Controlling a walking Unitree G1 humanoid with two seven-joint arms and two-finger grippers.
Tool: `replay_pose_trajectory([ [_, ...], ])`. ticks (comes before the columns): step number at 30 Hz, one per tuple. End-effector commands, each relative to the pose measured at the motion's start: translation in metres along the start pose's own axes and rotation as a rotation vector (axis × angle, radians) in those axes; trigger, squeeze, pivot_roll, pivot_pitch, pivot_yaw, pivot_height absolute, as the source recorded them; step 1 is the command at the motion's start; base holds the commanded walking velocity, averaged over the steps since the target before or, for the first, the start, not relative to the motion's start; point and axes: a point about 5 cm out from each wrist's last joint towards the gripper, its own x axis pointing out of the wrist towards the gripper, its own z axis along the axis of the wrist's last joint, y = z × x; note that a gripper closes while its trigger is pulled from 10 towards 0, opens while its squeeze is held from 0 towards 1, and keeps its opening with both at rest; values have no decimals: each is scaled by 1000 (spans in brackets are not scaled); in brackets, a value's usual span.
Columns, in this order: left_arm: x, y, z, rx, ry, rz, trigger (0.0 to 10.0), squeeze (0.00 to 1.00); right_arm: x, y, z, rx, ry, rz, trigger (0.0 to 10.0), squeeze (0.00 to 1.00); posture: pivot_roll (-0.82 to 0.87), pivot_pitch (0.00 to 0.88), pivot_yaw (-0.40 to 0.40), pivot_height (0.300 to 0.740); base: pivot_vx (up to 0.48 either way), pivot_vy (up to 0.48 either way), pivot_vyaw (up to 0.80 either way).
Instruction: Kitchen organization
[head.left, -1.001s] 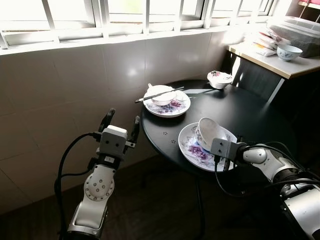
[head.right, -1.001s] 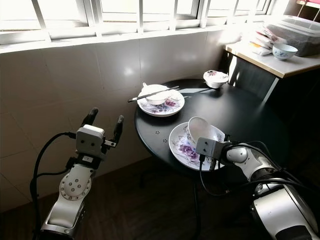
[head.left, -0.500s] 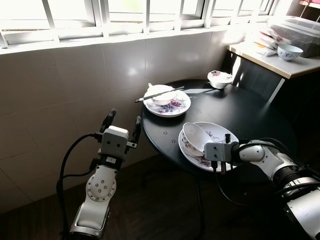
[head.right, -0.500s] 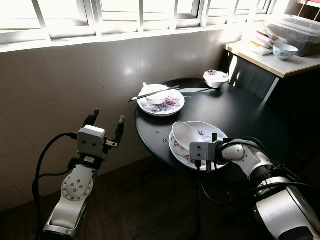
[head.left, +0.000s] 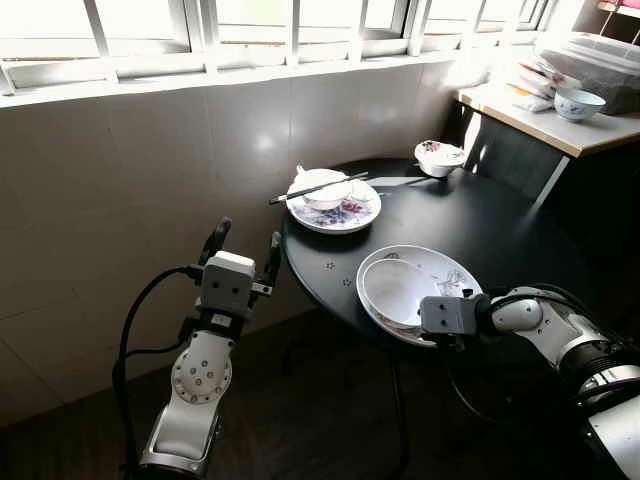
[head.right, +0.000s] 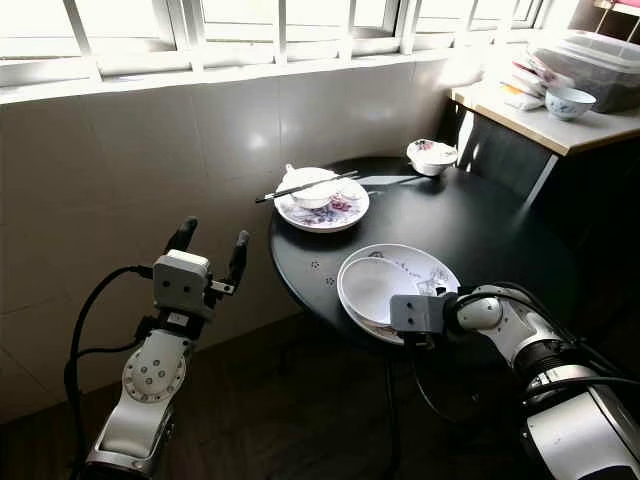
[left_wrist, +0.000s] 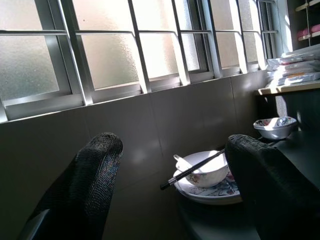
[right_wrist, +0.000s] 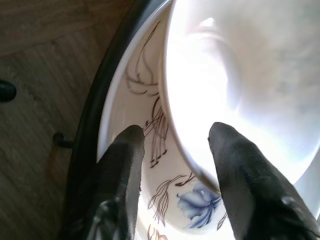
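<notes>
A white bowl (head.left: 397, 290) sits upright in a flowered plate (head.left: 450, 280) at the near edge of the round black table (head.left: 490, 220). My right gripper (head.left: 441, 318) is at the plate's near rim, open; in the right wrist view its fingers (right_wrist: 127, 150) straddle the bowl's rim (right_wrist: 167, 100) over the plate (right_wrist: 150, 165). My left gripper (head.left: 241, 246) is raised left of the table, open and holding nothing. Farther back are a second flowered plate (head.left: 350, 214) holding a bowl (head.left: 322, 196), with chopsticks (head.left: 318, 188) across it, and a small bowl (head.left: 439, 157).
A tiled wall and barred window (head.left: 200, 30) stand close behind the table. A pale counter (head.left: 540, 120) at the right carries a blue-patterned bowl (head.left: 580, 103) and packets. The left wrist view looks past its fingers (left_wrist: 95, 175) at the far plate (left_wrist: 205, 187).
The bowl, held tilted on edge by my right gripper a second ago, has come down flat into the plate. The right gripper has shifted at the plate's near rim. The left arm is still.
</notes>
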Motion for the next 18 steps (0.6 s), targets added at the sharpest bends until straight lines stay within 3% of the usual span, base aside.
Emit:
replay_pose_trajectory([
  [1, 1, 0, 1, 0, -2, -2, 10000, 0, -7, -16, 10, -12, -56, -61, 10000, 1000, 22, 0, -84, 740, 0, 0, 0],
  [8, 1, 0, 0, 0, 0, -1, 10000, 0, -9, -23, 14, -54, -57, -106, 10000, 1000, 23, 0, -86, 740, 0, 0, 0],
  [9, 1, 0, 0, 0, 1, 0, 10000, 0, -8, -23, 14, -56, -46, -113, 10000, 878, 23, 0, -89, 740, 0, 0, 0],
  [10, 1, 0, 0, 0, 1, 0, 10000, 0, -8, -23, 14, -56, -46, -113, 10000, 878, 23, 0, -89, 740, 0, 0, 0],
  [11, 0, 0, 0, 0, 2, 0, 10000, 0, -6, -21, 10, -63, -19, -118, 10000, 0, 25, 0, -91, 740, 0, 0, 0],
  [18, 0, 1, -1, 2, 6, 5, 10000, 0, 0, -14, 10, -16, -36, -109, 10000, 0, 29, 0, -93, 740, 0, 0, 0],
])
